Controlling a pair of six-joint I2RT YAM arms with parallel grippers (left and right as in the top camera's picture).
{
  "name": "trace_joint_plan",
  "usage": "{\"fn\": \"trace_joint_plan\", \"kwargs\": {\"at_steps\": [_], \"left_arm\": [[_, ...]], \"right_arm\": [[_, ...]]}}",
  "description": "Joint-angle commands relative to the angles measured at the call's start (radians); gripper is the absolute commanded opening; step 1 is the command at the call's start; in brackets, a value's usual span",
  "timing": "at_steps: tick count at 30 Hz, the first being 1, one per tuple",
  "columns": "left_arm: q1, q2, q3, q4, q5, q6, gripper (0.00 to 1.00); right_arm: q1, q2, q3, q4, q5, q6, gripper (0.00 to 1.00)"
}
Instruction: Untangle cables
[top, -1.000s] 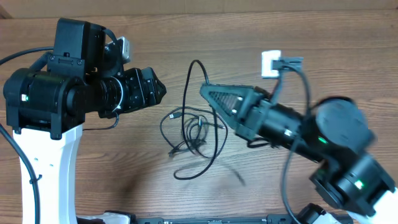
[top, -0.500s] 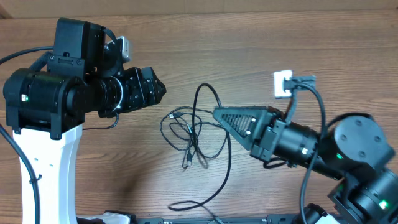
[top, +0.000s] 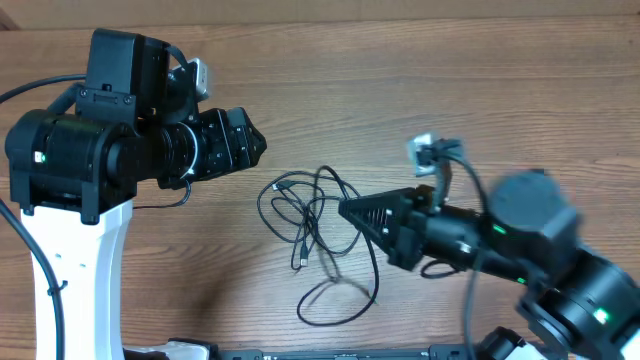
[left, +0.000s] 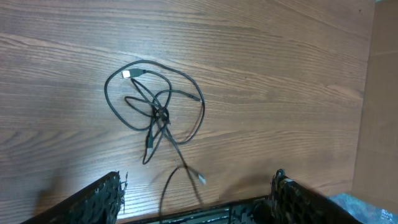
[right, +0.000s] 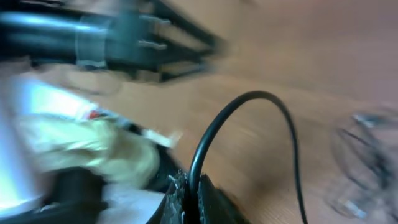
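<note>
Right hand (top: 347, 208), clamped on a strand, I log nearest the cables (top: 305, 215), which lie leftward; left hand (top: 258, 145) apart.

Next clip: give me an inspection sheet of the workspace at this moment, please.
Surface: wooden table, bare grain.
Job's things: thin black cables knotted together mid-table, plug ends showing; one loop trails toward the robot's side.
Clutter: nothing seen.
Claws: left claw open, apart from the tangle, holding nothing; right claw shut on one strand at the tangle's edge.
Cables: thicker black leads run along the arms.
Surroundings: brown panel beyond the table edge; right wrist view too blurred to read.
</note>
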Motion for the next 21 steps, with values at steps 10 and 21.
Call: {"fn": "trace_joint_plan", "kwargs": {"at_steps": [10, 21], "left_arm": [[-0.002, 0.007, 0.014, 0.002, -0.007, 0.012, 0.78], [-0.002, 0.008, 0.014, 0.003, -0.036, 0.011, 0.79]], "right_arm": [[0.000, 0.084, 0.022, -0.028, 0.348, -0.124, 0.04], [0.000, 0.047, 0.080, -0.133, 0.892, -0.171, 0.04]]}}
